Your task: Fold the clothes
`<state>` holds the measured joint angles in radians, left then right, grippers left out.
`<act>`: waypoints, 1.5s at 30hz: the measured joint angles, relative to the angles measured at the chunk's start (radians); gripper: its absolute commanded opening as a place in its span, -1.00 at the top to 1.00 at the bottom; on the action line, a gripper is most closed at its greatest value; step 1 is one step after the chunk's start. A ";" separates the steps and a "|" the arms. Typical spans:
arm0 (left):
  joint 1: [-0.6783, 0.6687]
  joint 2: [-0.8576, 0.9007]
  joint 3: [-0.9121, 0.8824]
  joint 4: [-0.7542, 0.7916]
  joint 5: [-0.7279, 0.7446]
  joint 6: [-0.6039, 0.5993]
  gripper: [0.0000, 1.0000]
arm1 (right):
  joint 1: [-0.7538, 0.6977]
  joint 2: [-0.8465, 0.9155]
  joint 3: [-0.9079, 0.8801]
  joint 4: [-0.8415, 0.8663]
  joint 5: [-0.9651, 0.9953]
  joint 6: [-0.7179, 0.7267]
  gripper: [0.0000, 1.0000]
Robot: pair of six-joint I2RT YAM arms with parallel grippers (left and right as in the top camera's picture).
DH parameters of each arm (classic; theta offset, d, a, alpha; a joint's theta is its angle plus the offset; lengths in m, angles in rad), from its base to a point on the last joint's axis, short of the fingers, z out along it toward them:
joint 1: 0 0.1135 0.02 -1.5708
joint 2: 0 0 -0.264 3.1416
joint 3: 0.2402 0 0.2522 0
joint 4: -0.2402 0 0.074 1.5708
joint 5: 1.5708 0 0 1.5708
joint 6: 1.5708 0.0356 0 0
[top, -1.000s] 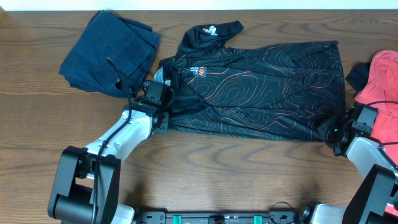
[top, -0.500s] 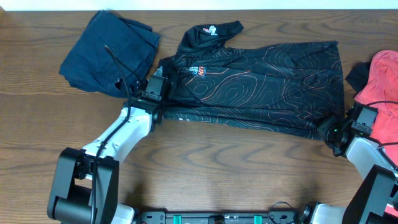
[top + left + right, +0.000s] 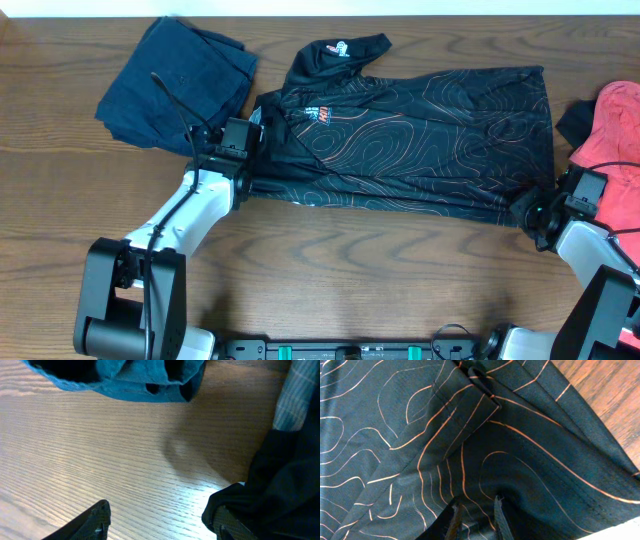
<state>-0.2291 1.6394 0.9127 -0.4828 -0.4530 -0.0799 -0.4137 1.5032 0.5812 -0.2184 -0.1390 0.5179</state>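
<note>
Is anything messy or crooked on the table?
Yes. The black jersey lies lopsided. Its near edge runs slanted, one sleeve pokes out at the far side, and the cloth is bunched up where the right pincer pinches its corner.

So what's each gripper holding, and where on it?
Right gripper pinches the jersey at its near right corner. Left gripper: jaws apart, cloth against one side only, no grip visible.
</note>
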 measured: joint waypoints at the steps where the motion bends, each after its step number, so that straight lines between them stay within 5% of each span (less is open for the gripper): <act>1: 0.000 0.000 0.001 -0.008 0.016 -0.001 -0.40 | 0.000 0.000 0.000 0.000 0.000 0.000 0.54; 7: 0.006 -0.002 0.002 -0.069 0.219 -0.002 -0.47 | 0.000 -0.001 0.000 0.000 0.000 0.000 0.53; 10: 0.006 -0.002 0.002 -0.079 0.302 -0.009 0.14 | 0.000 -0.001 0.000 0.000 0.000 0.000 0.53; 11: 0.006 -0.002 0.002 -0.078 0.319 -0.010 0.20 | 0.000 -0.001 0.000 0.000 0.000 0.000 0.53; 15: 0.006 -0.002 0.002 -0.094 0.377 0.002 -0.25 | 0.000 -0.001 0.000 -0.001 0.000 0.000 0.52; 20: 0.008 -0.002 0.001 -0.077 0.399 -0.005 -0.24 | 0.000 -0.001 0.000 -0.002 0.001 0.000 0.53; 26: 0.051 -0.001 -0.026 -0.017 0.392 -0.005 0.88 | 0.000 -0.001 0.000 -0.002 0.001 0.000 0.52; 38: 0.090 -0.090 0.100 -0.027 0.310 0.087 0.85 | 0.000 -0.001 0.000 -0.003 0.002 -0.002 0.53; 45: 0.096 -0.195 0.160 -0.058 0.264 0.114 0.08 | 0.000 -0.001 0.000 -0.004 0.003 -0.003 0.53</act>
<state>-0.1333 1.4448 1.0729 -0.5404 -0.1886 0.0338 -0.4137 1.5021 0.5816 -0.2226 -0.1364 0.5152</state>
